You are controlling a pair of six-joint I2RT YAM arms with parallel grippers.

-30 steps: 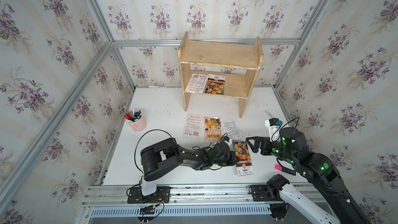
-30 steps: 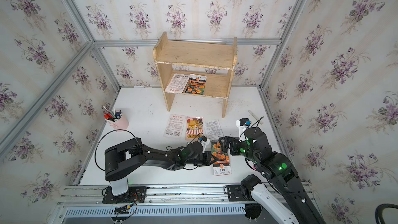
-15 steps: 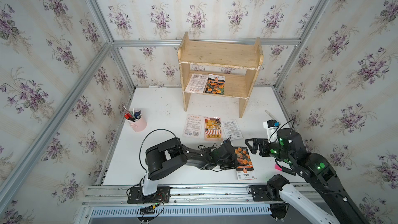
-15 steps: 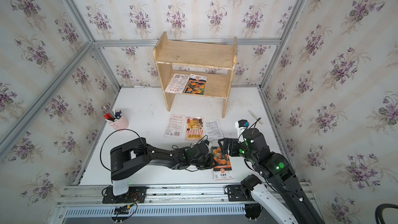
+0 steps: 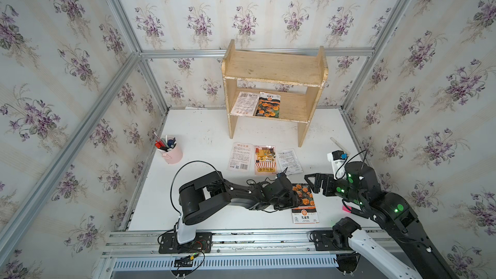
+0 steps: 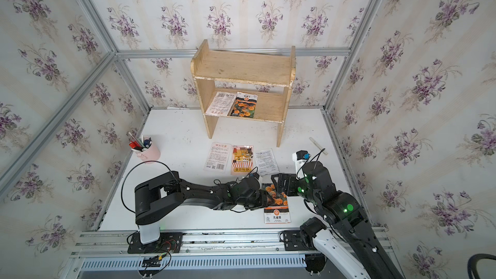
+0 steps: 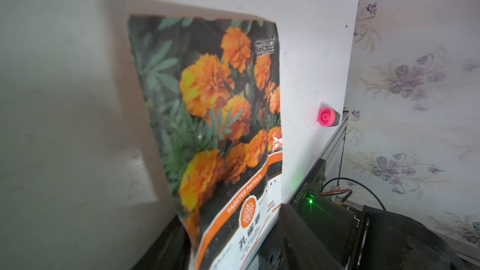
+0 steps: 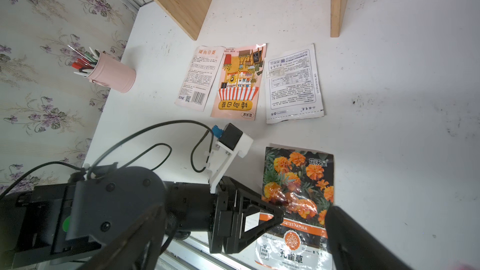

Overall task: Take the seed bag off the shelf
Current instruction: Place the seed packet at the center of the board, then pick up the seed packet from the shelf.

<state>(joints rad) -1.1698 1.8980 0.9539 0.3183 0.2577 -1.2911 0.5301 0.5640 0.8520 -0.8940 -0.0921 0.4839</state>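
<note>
While top views show seed bags (image 5: 267, 104) on the shelf (image 5: 273, 68), wrist views cannot

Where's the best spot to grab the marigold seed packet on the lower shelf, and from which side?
Probably its front edge, coming in low from the open front of the shelf. The marigold packet lies flat on the lower board, that edge near its lip; the top board blocks reaching down.

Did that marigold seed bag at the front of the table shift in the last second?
Yes, slightly. The marigold bag slid toward the front rail, widening its gap from the row of packets behind it.
</note>
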